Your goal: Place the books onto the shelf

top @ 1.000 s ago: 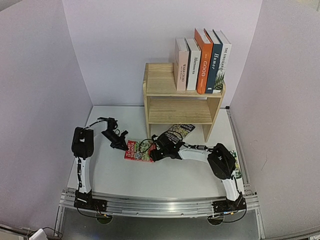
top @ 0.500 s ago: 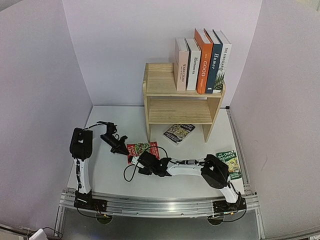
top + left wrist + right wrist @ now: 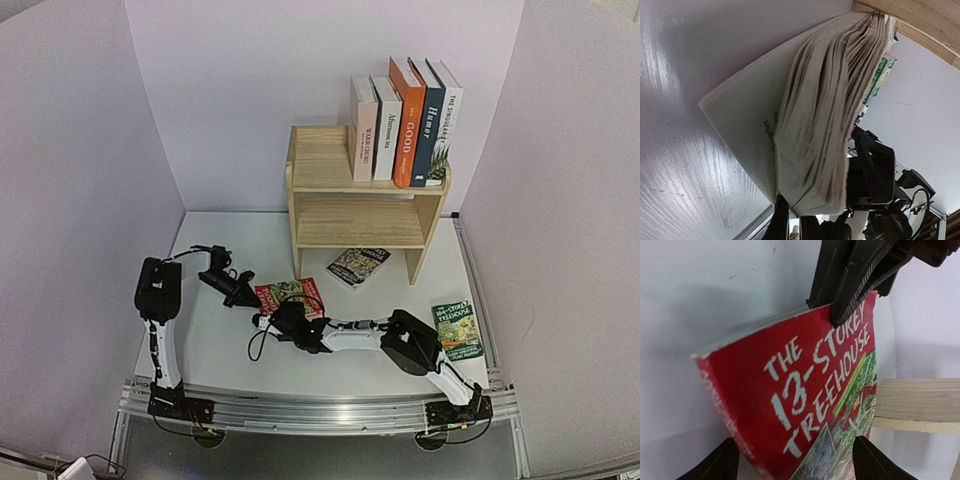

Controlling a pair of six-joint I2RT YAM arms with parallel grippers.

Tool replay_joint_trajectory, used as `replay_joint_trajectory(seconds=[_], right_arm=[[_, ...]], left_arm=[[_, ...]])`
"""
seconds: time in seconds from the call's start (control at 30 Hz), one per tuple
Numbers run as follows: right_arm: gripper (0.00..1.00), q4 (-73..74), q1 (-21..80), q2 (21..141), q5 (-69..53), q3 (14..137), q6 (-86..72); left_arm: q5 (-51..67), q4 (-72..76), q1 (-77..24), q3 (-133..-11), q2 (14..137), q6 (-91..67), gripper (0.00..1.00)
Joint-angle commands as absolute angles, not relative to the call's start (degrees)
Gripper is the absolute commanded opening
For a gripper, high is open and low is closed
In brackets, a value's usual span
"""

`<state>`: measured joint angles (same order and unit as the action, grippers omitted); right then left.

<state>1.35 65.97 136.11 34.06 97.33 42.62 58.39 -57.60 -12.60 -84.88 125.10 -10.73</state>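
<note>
One red book | white title, green art | pale page edges fanned

Red book, centre frame: "THE 13-STOREY TREEHOUSE". Upper right, upright spines: white book "Afternoon tea", orange book "GOOD", teal book "Humor". Green book, lower right: "TREEHOUSE".

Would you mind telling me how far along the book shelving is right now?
Done: five books stand upright on the shelf's top tier. In hand: the left hand is clamped on the red book, with the right hand open around it. Left: that one, the dark patterned book by the shelf, and the green book at the right.
</note>
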Motion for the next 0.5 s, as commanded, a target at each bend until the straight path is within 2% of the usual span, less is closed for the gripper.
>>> replay_joint_trajectory(seconds=[0.0, 0.07, 0.1, 0.2, 0.27, 0.37, 0.4, 0.43, 0.47], right_arm=[[0.74, -9.0, 66.0, 141.6, 43.3, 98.3, 50.9], [0.67, -12.3, 65.7, 142.6, 45.7, 98.7, 52.2], [0.60, -13.0, 65.4, 142.8, 46.2, 98.9, 52.2], [0.23, -13.8, 64.8, 142.9, 47.1, 99.2, 51.1], [0.04, -13.9, 64.4, 142.6, 48.3, 99.4, 49.9], [0.00, -13.9, 64.4, 141.0, 48.2, 98.9, 48.3], [0.00, -13.7, 64.4, 140.2, 47.9, 98.7, 47.8], [0.00, -13.2, 64.3, 139.3, 47.7, 98.6, 47.1], [0.00, -12.4, 64.3, 138.2, 47.4, 98.5, 46.2]], left_arm=[[64.5, -55.0, -11.6, -84.3, 122.4, -13.5, 0.00], [64.5, -54.7, -11.4, -84.0, 122.5, -13.8, 0.00], [64.5, -54.6, -11.2, -83.9, 122.5, -13.9, 0.00], [64.1, -54.7, -11.0, -83.7, 122.4, -13.9, 0.00], [63.4, -54.6, -10.8, -83.5, 122.1, -13.5, 0.00], [60.9, -55.3, -10.4, -84.3, 121.6, -12.0, 0.00], [59.2, -56.4, -10.4, -85.4, 121.4, -10.8, 0.03], [57.1, -57.8, -10.4, -86.8, 121.3, -9.5, 0.17], [54.7, -58.9, -10.3, -88.0, 121.1, -8.3, 0.42]])
